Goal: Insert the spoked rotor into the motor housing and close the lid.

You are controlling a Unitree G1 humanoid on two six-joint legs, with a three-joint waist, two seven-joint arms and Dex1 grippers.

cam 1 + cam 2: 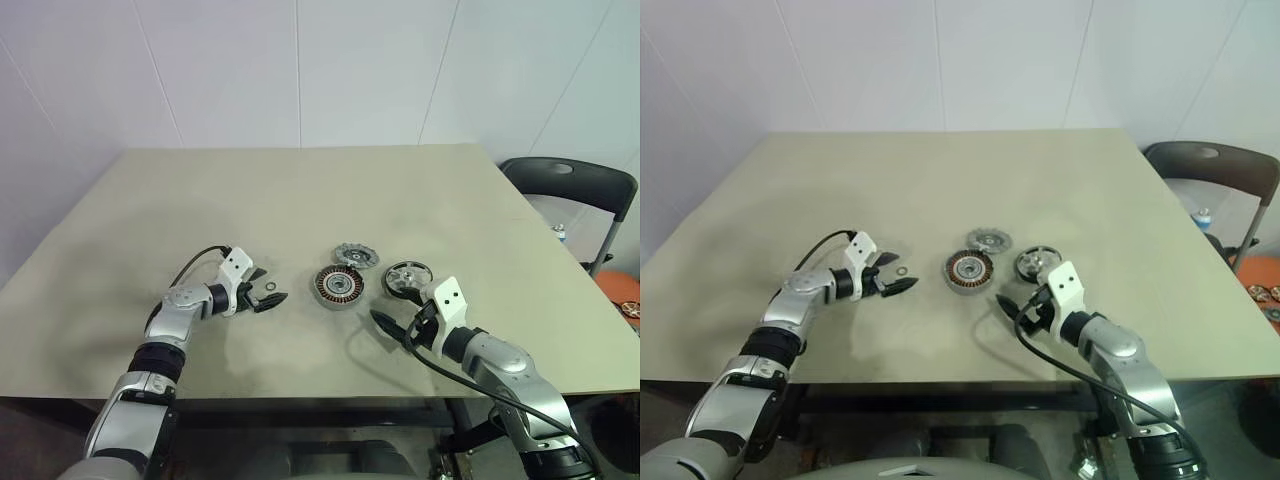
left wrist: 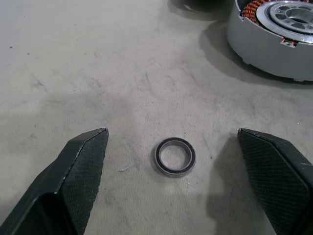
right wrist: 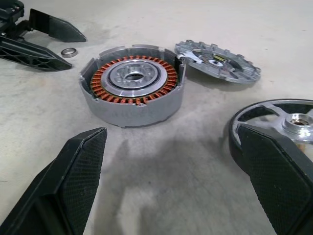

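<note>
Tabletop [image 1: 300, 180]: left pincer [image 1: 268, 290] wide around small ring [image 2: 175, 156], seemingly low; right pincer [image 1: 392, 328] wide.

A beige tabletop [image 1: 300, 190] is filling the middle of the scene, its surface showing faint scuffs. White panelled walls [image 1: 300, 70] are rising behind its far edge. A dark folding chair [image 1: 575, 190] is standing at the far right, beside the tabletop.

Motor housing [image 2: 274, 39]: cut off by the left wrist view's edge, far side unseen. Spoked rotor [image 3: 279, 127]: partly hidden behind a right finger [image 3: 274, 181] and cropped at the frame edge. Small ring [image 1: 271, 290]: too small in the head views to tell its make. Chair [image 1: 580, 200]: partly cropped.
</note>
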